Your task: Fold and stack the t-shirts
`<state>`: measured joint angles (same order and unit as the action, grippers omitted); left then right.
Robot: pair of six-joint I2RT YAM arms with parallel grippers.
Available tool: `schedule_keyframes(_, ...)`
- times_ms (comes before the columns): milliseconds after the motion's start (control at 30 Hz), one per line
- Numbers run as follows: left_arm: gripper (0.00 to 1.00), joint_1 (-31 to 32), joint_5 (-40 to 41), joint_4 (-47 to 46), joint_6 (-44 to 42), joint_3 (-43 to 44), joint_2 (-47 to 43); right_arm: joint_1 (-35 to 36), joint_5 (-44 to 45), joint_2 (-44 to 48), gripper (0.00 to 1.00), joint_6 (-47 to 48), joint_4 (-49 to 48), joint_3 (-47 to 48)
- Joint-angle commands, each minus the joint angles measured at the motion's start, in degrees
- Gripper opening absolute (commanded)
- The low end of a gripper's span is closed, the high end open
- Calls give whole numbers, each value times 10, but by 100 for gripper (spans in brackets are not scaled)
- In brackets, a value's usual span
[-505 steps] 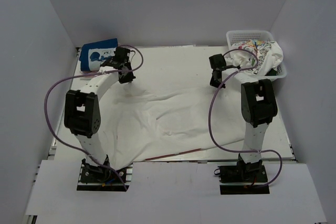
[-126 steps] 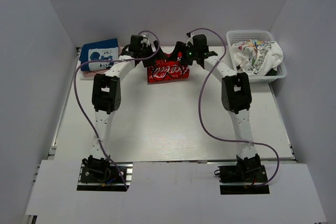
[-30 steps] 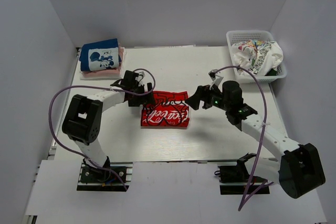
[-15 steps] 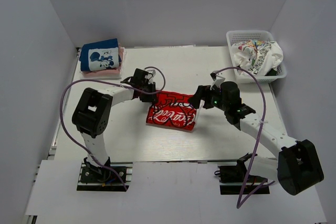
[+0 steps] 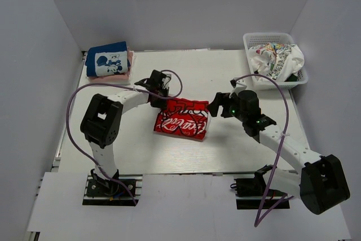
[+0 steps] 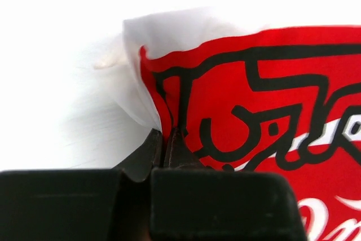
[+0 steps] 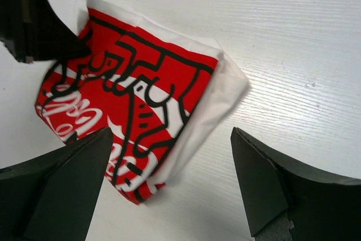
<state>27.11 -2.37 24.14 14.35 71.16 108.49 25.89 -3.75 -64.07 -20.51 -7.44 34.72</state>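
So the red t-shirt (image 5: pixel 181 120) is sitting folded into a compact rectangle around the middle of the desk (image 5: pixel 254 145), a bit toward the left half, and it's lying slightly skewed to the desk edges. The top face is showing bright red with white script lettering and black outline doodles. In the wrist views, white fabric is peeking out along the folded edges and at the corners.

The left gripper (image 5: pixel 162 99) is reaching in from the left side and pinching the shirt's far-left corner. In the left wrist view the two fingers (image 6: pixel 155 149) are pressing together with the red and white cloth bunching up between them, and that corner is lifting a little off the desk.

The right gripper (image 5: pixel 217 105) is hanging just beside the shirt's right edge with its fingers (image 7: pixel 67 179) spreading wide. They're holding nothing, and in its own camera the shirt's white-edged corner is showing in the gap between them.

Over at the far left corner of the desk, a blue shirt (image 5: pixel 107 60) with a cartoon-mouse panel is lying folded on top of a pink shirt (image 5: pixel 130 59), whose edge is sticking out on the right side.

At the far right corner a white mesh basket (image 5: pixel 254 38) is holding a crumpled white printed shirt (image 5: pixel 276 57) with colourful prints, and it's spilling over the right rim.
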Motion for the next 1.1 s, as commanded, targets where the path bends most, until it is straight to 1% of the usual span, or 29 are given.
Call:
schedule_keyframes(0, 0, -4, 117, 48, -66, 62, -62, -3, 28, 8, 91, 14, -11, -6)
schedule_keyframes(67, 0, -4, 164, 61, -83, 97, -69, -3, 35, 2, 91, 15, -7, -4)
schedule_keyframes(100, 0, -12, 174, 61, -95, 108, -69, -3, 52, -3, 91, 14, -3, -4)
schedule_keyframes(167, 0, -17, 188, 70, -106, 142, -69, -3, 58, -7, 91, 16, 0, -4)
schedule_keyframes(200, 0, -17, 220, 76, -124, 161, -69, -2, 58, -11, 91, 16, -1, -4)
schedule_keyframes(300, 0, -17, 271, 86, -157, 202, -63, -4, 68, -11, 91, 14, 0, 2)
schedule_keyframes(400, 0, -23, 314, 86, -185, 225, -50, -2, 83, -6, 91, 19, -1, -3)
schedule_keyframes(500, 0, -35, 341, 60, -215, 255, -45, -2, 99, -6, 91, 17, 2, 1)
schedule_keyframes(733, 0, -78, 324, -17, -335, 287, -35, -1, 114, -5, 91, 21, 11, 15)
schedule_keyframes(833, 0, -101, 309, -30, -373, 323, -17, -3, 117, -11, 91, 19, 13, 25)
schedule_keyframes(933, 0, -125, 288, -20, -379, 385, 6, -3, 117, -15, 91, 20, 16, 39)
schedule_keyframes(967, 0, -130, 282, -13, -379, 424, 26, -3, 117, -18, 91, 18, 16, 41)
schedule_keyframes(1067, 0, -145, 276, 6, -385, 492, 53, -3, 120, -28, 91, 16, 18, 51)
